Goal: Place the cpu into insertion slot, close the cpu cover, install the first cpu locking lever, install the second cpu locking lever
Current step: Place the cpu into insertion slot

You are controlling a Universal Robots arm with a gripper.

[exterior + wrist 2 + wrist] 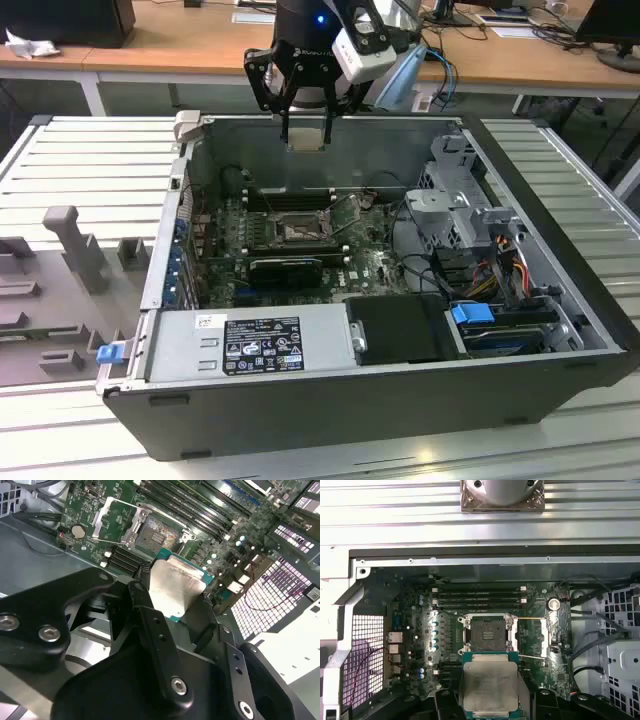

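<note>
The gripper, its fingers closed on the edges of the cpu, holds it level above the computer case, ready to meet the bare insertion slot (cpu cover swung aside).

The cpu, a flat square chip with a pale silvery face and a green edge, hung in the upper middle of the exterior view, clamped at two opposite edges by the gripper, well above the socket. The insertion slot, a dark square with a silver rim, lay uncovered near the frame's centre on the green board. The cpu cover, a thin silver frame with a cut-out centre, stood swung open just beside the slot.
</note>
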